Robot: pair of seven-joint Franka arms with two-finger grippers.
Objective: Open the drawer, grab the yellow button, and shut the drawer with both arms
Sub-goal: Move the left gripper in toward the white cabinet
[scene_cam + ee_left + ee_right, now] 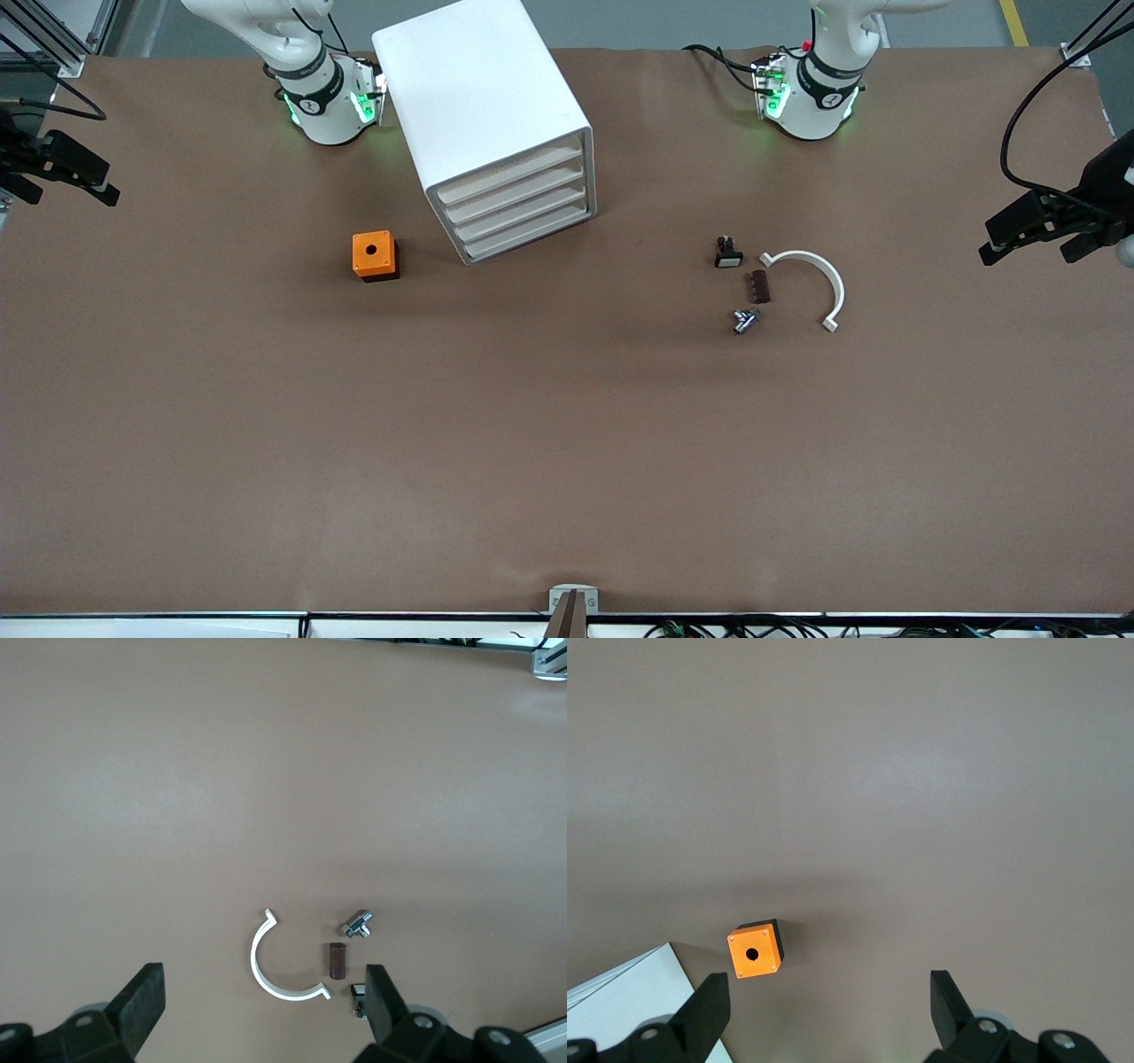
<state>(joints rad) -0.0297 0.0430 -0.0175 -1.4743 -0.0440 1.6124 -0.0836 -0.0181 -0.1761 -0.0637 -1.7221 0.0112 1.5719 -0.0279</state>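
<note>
The white cabinet [483,97] stands on the table between the two arm bases, its front angled toward the left arm's end. All of its drawers are shut, and the uppermost drawer [507,175] sits flush. The button is hidden from every view. My left gripper [263,1005] hangs open, high over a white C-shaped clamp [255,961] and some small parts. My right gripper [828,1010] also hangs open with nothing in it, high over the table beside the orange cube [753,951] and the cabinet's corner [629,1001]. Both grippers show in the front view.
The orange cube with a hole [376,255] lies beside the cabinet, toward the right arm's end. Toward the left arm's end lie a black-and-white switch [728,253], a brown block [760,286], a metal piece [744,320] and the C-shaped clamp [833,276]. My black grippers overhang both table ends.
</note>
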